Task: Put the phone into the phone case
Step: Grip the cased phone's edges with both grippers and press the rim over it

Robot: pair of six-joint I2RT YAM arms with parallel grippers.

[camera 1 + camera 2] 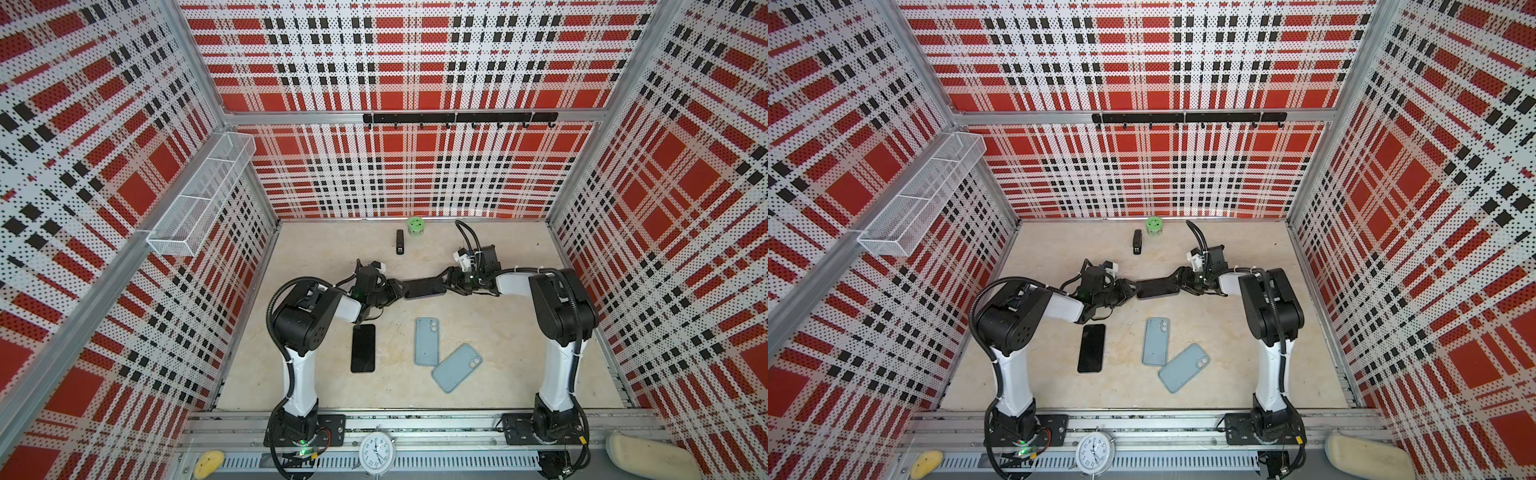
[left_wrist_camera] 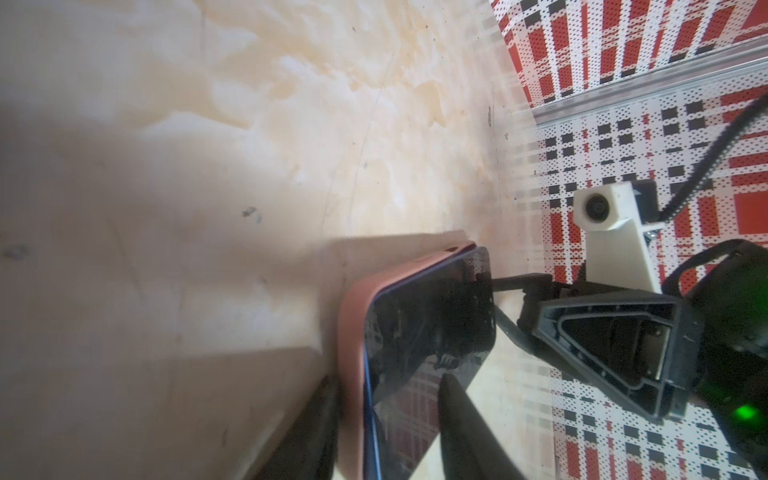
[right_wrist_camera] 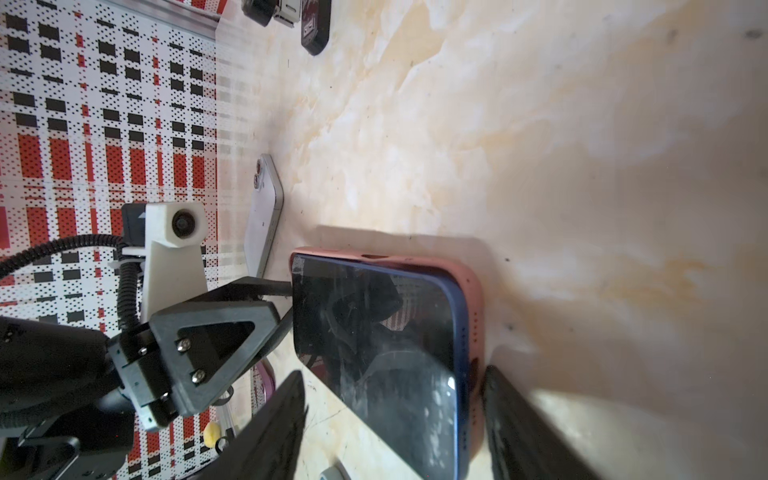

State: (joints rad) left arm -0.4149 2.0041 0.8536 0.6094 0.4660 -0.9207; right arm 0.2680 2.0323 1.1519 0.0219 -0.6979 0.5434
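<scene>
A dark-screened phone (image 1: 424,288) (image 1: 1157,288) with a blue rim sits in a pink phone case (image 2: 353,332) (image 3: 471,311), just above mid-table between both arms. My left gripper (image 1: 397,289) (image 2: 386,378) straddles its left end. One finger lies against the case's back and the other stands over the screen (image 2: 424,324); I cannot tell if that one presses. My right gripper (image 1: 448,279) (image 3: 392,372) stands open around the right end. One finger is beside the case, and a clear gap separates the other from the screen (image 3: 374,332).
A black phone (image 1: 363,348) lies screen-up by the left arm. Two light-blue phone-shaped slabs (image 1: 427,341) (image 1: 456,368) lie lens-side up near the front. A stapler (image 1: 400,242) and a green tub (image 1: 414,226) sit at the back. A clock (image 1: 377,453) stands on the front rail.
</scene>
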